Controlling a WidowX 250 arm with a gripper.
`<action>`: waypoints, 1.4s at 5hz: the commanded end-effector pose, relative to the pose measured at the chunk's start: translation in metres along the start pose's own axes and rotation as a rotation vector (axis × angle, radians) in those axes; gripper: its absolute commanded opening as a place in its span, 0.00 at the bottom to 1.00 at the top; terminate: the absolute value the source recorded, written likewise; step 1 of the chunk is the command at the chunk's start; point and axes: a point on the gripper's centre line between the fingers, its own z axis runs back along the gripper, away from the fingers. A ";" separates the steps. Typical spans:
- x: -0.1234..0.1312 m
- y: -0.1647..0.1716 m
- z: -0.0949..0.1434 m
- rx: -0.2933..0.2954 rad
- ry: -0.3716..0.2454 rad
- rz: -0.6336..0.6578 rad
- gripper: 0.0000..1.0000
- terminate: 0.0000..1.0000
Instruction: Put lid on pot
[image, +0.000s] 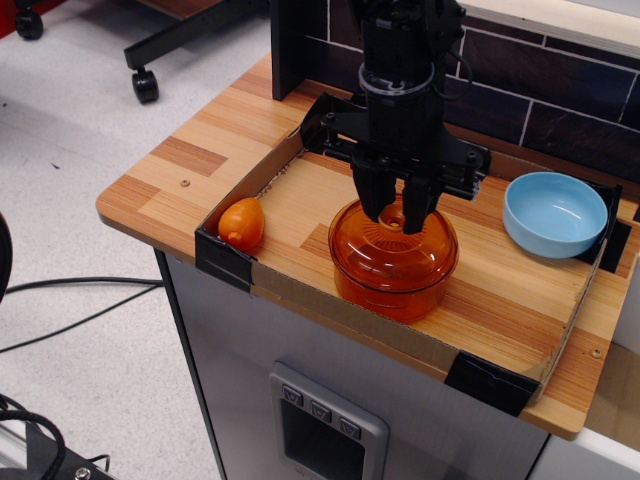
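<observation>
The gripper (397, 212) stood straight down over the middle of the lid (394, 241), its two dark fingers (372, 197) set narrowly either side of the small centre knob; whether they pinched the knob or only flanked it could not be told from this single view. The lid lay on the pot (392, 283), which sat on the wooden counter (300, 205) between the orange fruit (241, 223) to the left and the blue bowl (555, 213) to the right, both well apart from it. The lid's rim appeared to follow the pot's rim closely all round, so the placing looked nearly done, though the far edge was hidden behind the fingers. The chief risk from here lay in the release: if the fingers gripped the knob when the arm rose, the lid would lift off again or drag sideways. A lid not fully seated at the hidden back edge could also tip once freed, and a sideways drift might push the light pot.
</observation>
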 end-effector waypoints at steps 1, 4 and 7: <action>-0.003 0.007 0.016 -0.007 0.004 -0.009 0.00 0.00; 0.020 0.017 0.049 -0.051 0.016 0.069 1.00 0.00; 0.043 0.026 0.116 -0.122 -0.016 0.103 1.00 0.00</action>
